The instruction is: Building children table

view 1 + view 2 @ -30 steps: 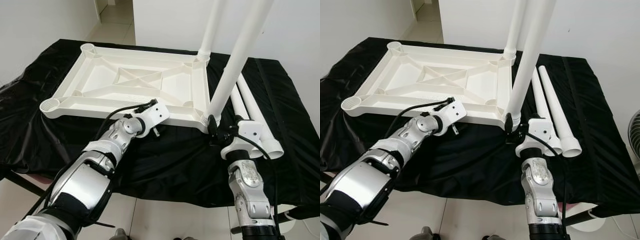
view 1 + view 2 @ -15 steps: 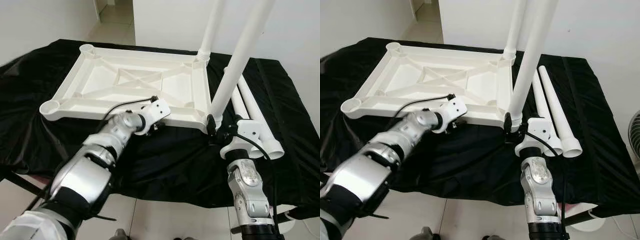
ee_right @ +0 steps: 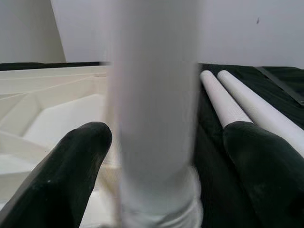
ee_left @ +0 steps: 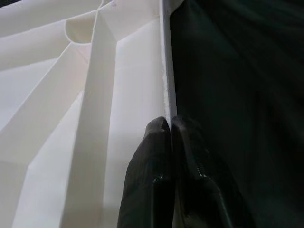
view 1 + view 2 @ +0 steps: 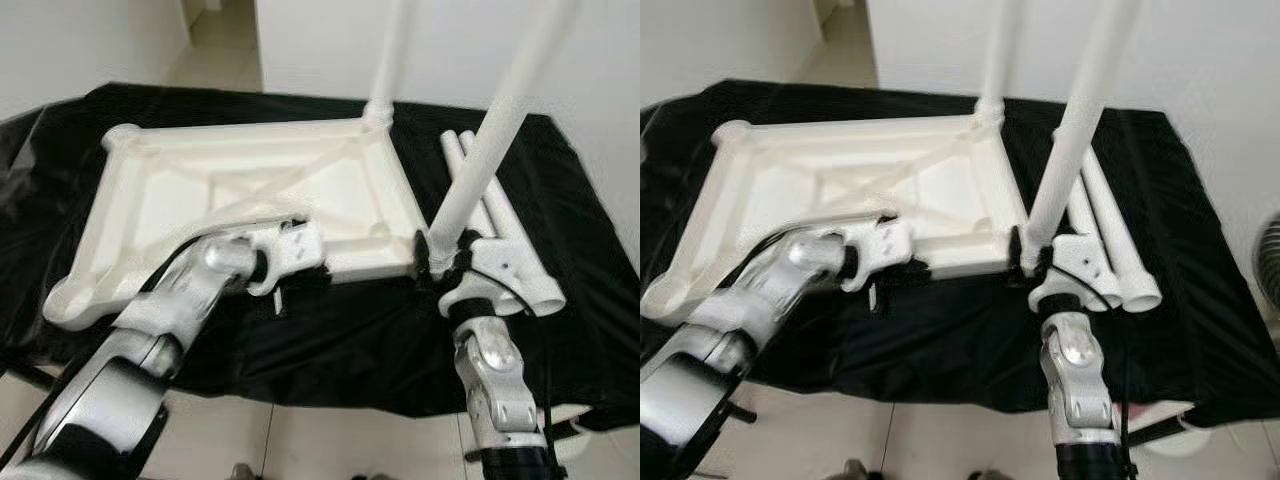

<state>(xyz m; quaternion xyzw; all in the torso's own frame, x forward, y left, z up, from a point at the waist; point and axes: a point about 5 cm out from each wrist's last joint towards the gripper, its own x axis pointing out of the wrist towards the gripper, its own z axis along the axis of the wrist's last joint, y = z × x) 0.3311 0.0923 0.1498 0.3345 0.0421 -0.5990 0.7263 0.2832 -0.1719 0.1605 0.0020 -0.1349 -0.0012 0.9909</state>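
Observation:
The white tabletop (image 5: 190, 195) lies upside down on the black cloth. One white leg (image 5: 392, 60) stands in its far right corner socket, and another leg (image 5: 492, 145) stands at its near right corner. My right gripper (image 5: 437, 262) is open at the base of that near leg; in the right wrist view its fingers (image 3: 71, 161) stand on either side of the leg (image 3: 154, 118) with gaps. My left gripper (image 5: 300, 282) is at the tabletop's near rim. In the left wrist view it (image 4: 170, 128) is shut, its fingers lying along the rim's edge (image 4: 166, 71).
Two loose white legs (image 5: 1110, 240) lie side by side on the cloth to the right of the tabletop. The black cloth (image 5: 340, 350) hangs over the table's near edge above a tiled floor. A white wall stands behind, with a doorway at the far left.
The tabletop has swung on the cloth, its left end coming nearer to me. My left gripper has moved with the near rim. The right gripper stays at the near leg's base.

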